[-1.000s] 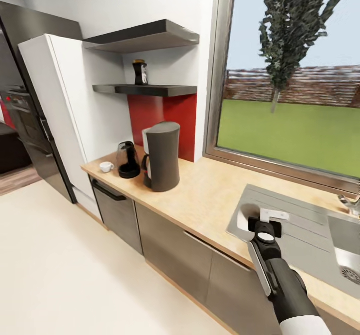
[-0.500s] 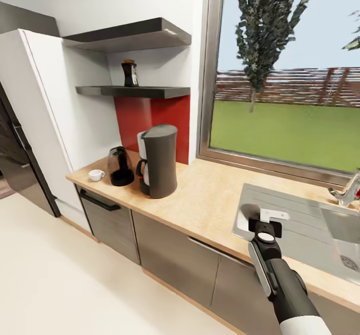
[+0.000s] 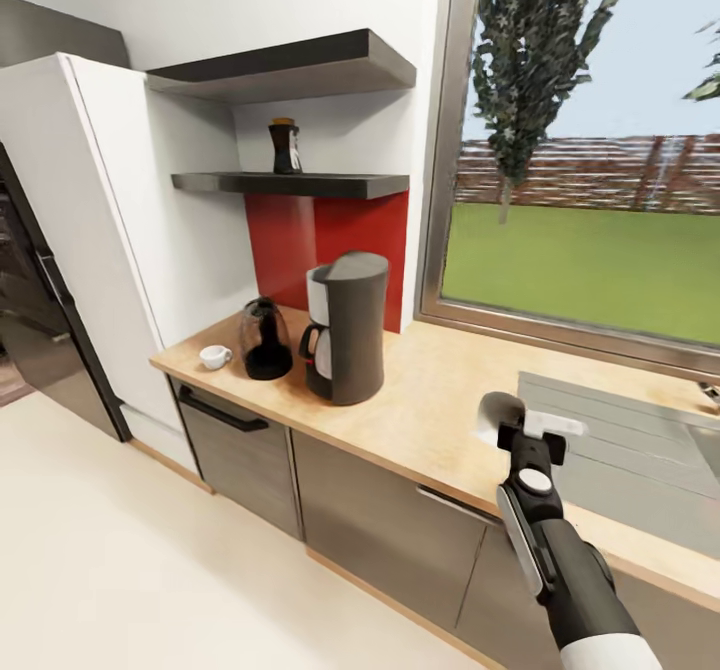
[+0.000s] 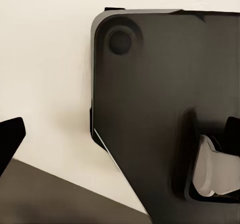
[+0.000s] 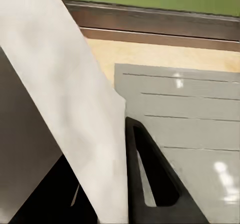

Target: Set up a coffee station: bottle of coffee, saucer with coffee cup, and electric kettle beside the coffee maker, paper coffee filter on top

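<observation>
The coffee maker stands upright on the wooden tabletop, about midway between the back and front edges and in front of the red wall panel. Just beside it, toward the left end of the tabletop, stands the electric kettle, dark and with a glass body. Further toward that left end, near the corner, a small white coffee cup sits on the tabletop; I cannot tell if a saucer is under it. The bottle of coffee is upright on the lower kitchen shelf, above the kettle and the coffee maker.

The right gripper is held over the front edge of the tabletop, well apart from the coffee maker and close to the steel drainboard of the sink. A white paper coffee filter is in it. In the right wrist view the filter is a broad white sheet that lies against a dark finger, so the fingers are clamped on it, with the drainboard and the window sill behind.

In the left wrist view the left gripper's black fingers stand far apart at the two sides of the picture, over the pale floor and a dark part of the robot.

The white tall cabinet closes the left end of the tabletop.
</observation>
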